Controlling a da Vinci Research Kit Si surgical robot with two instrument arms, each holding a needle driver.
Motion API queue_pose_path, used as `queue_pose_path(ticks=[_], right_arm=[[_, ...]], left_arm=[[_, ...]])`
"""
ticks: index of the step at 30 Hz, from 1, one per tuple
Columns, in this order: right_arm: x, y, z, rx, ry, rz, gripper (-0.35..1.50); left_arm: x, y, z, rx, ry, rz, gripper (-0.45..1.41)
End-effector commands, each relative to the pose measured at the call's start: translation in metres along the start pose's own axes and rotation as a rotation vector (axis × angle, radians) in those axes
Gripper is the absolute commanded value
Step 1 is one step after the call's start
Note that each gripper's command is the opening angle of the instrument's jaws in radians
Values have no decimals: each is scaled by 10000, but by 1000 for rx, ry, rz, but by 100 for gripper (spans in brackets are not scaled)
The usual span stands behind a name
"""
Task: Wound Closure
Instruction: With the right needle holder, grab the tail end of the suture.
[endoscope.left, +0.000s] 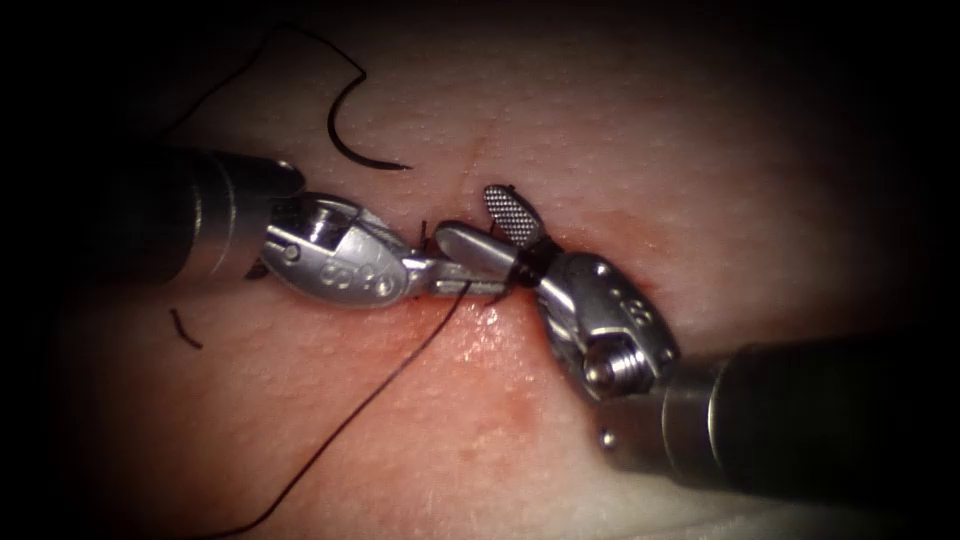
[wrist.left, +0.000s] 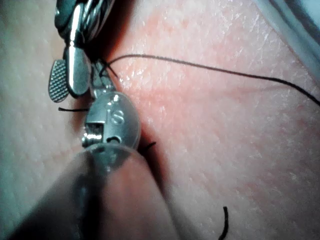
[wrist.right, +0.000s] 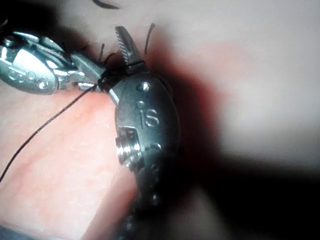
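**Left tool's jaws** (endoscope.left: 480, 285): pressed together and, as far as can be judged, pinching the thin black thread (endoscope.left: 380, 385) where it is leaving the wound. The strand is trailing toward the tissue's lower left edge.

**Right tool's jaws** (endoscope.left: 472, 215): standing spread and gripping nothing, with thread lying in their crotch.

**Curved dark steel needle** (endoscope.left: 345, 150): lying free on the pale pork-belly tissue (endoscope.left: 700, 150), left of the faint cut (endoscope.left: 487, 140), toward the upper left edge. It is not in the tissue and neither tool is holding it.

**Handling, as a judgement:** the pinched strand is wanting steady, gentle tension, and the spread jaws are wanting clearance from the skin.

**Surroundings:** red fluid (endoscope.left: 510, 400) is staining the tissue around and below the tools. A short cut end of thread (endoscope.left: 185, 328) is lying loose near the left edge. The two tool tips are crowding each other over the cut.
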Motion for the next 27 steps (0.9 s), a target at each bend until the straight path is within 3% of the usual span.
queue_pose_path(ticks=[1, 10, 15, 27], right_arm=[[-6, 11, 3, -18, -3, 50, 98], [-17, 20, 6, -36, -33, 85, 93], [-29, 18, 7, -39, -88, 88, 63], [-35, 29, 16, -46, -93, 95, 81]], left_arm=[[-7, -2, 10, 4, -3, 0, -45], [-8, 2, 13, 5, -8, 4, -45], [-10, -2, 7, 2, -1, 1, -45], [-29, -1, 9, 2, -2, 6, -45]])
